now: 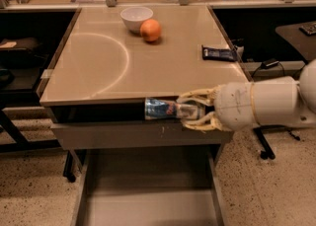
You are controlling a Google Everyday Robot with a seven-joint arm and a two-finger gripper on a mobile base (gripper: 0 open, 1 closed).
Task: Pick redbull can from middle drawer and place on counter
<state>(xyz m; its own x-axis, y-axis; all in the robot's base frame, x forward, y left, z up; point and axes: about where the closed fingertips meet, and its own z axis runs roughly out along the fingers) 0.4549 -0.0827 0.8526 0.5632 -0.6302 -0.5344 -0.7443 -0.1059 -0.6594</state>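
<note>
Holding the can [163,109] sideways, long axis left-right, I have the jaws clenched on its right end, just below the table [148,67] front edge, above the open drawer [148,205].

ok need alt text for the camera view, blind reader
The gripper holds the redbull can sideways at the front edge of the counter, above the open middle drawer. Farther back sit a bowl, an orange and a dark packet.

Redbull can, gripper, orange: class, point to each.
redbull can [159,109], camera view, blue side.
gripper [185,110], camera view, between fingertips, below the counter [148,72] front edge.
orange [150,30], camera view, its middle.
</note>
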